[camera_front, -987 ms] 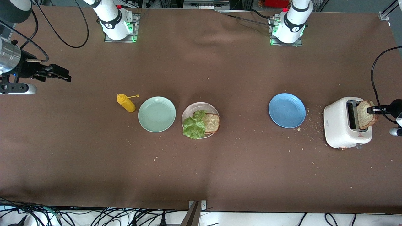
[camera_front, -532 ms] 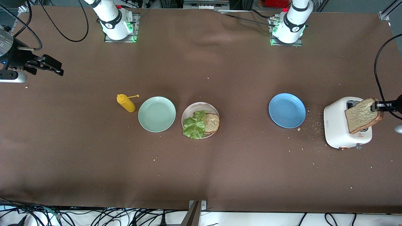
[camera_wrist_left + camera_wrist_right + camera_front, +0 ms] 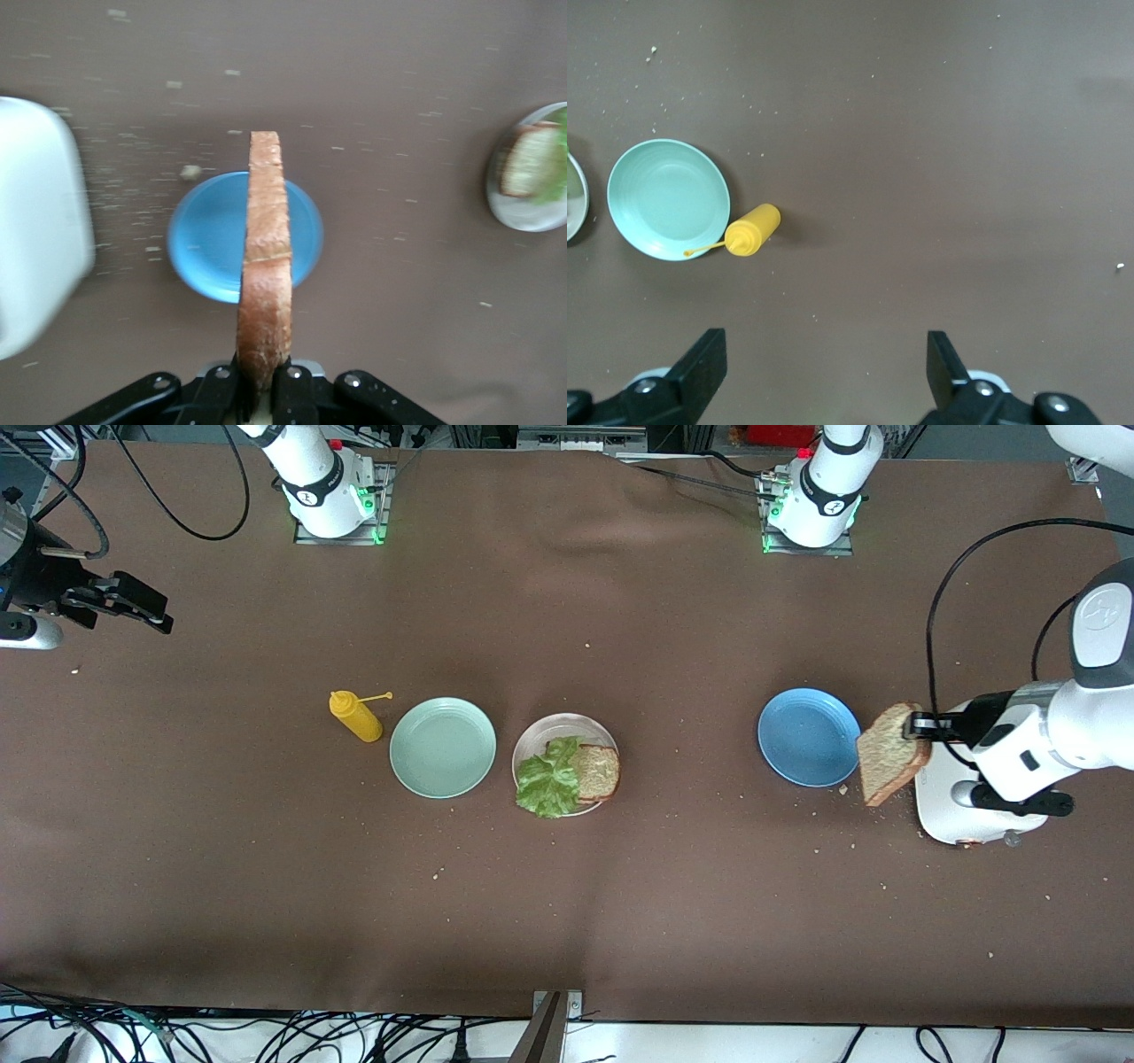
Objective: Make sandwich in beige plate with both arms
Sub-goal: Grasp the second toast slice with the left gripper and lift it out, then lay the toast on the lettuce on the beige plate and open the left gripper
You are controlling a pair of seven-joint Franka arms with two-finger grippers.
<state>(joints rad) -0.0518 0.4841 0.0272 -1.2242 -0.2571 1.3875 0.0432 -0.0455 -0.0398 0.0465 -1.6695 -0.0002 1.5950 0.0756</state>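
Brown table (image 3: 567, 921); left pincer (image 3: 912, 726) clamped on bread slice (image 3: 890, 753), right pincer (image 3: 142, 607) apart.

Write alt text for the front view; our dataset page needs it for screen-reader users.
The left gripper holds a bread slice in the air beside the blue plate. The beige plate holds bread and lettuce. The right gripper waits open.

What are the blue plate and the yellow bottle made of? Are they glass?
Probably not glass. The blue plate looks like matte plastic or melamine: solid colour, soft dull sheen. The yellow bottle looks like soft squeezable plastic, opaque with a thin nozzle. Neither is see-through, though I can't be sure from looks alone.
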